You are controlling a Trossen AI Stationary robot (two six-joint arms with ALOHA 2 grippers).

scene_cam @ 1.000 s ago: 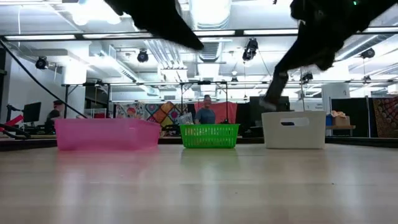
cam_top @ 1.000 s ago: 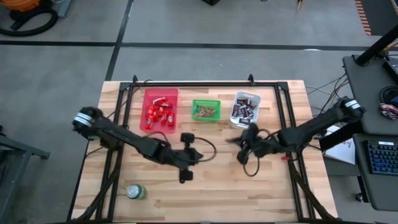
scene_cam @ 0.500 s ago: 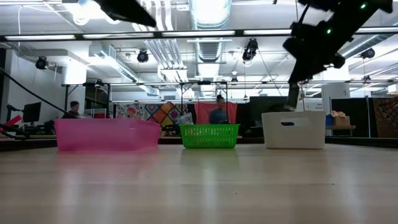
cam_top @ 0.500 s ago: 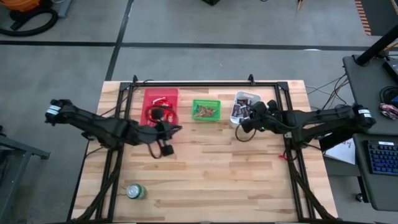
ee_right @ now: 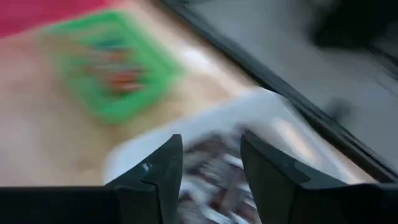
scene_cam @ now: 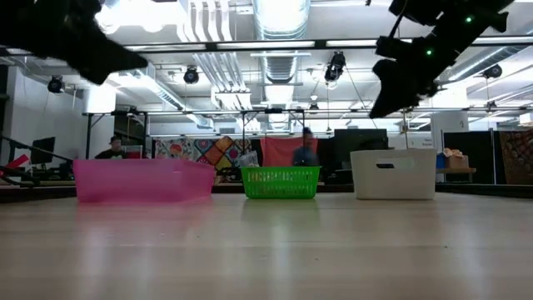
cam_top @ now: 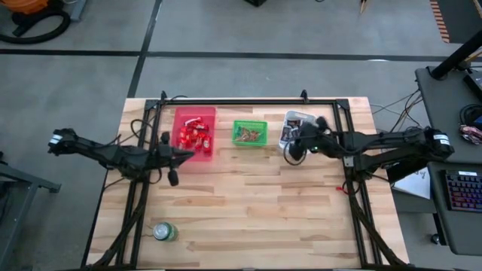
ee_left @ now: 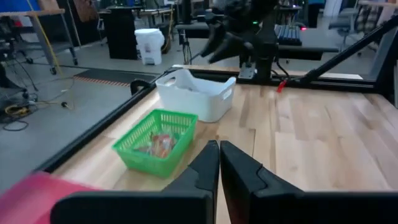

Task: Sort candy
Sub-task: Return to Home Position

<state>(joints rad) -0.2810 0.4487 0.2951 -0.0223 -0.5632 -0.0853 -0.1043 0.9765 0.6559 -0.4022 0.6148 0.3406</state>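
Red candy [cam_top: 194, 136] lies in the pink bin [cam_top: 181, 120]. Small mixed candy [cam_top: 249, 135] sits in the green basket [cam_top: 260, 125], and dark brown-and-silver candy [ee_right: 214, 180] fills the white bin [cam_top: 295, 118]. My right gripper [ee_right: 211, 163] hovers open above the white bin with nothing between its fingers; the high view shows that gripper [cam_top: 294, 143] over the bin's near part. My left gripper [ee_left: 219, 163] is shut and empty. It hangs by the pink bin's near left corner, seen in the high view as the left gripper [cam_top: 183, 155], pointing toward the green basket [ee_left: 158, 142].
A round green can [cam_top: 164, 231] stands near the table's front left. A black metal frame [cam_top: 248, 102] runs along the far edge and down both sides. The three bins show in a row in the low view: pink [scene_cam: 141, 181], green [scene_cam: 281, 181], white [scene_cam: 394, 173].
My left gripper has swung from the table's middle toward the far left, up to the pink bin and then along its near edge to its left corner. My right gripper has gone from the middle right toward the far edge and now hangs over the white bin.
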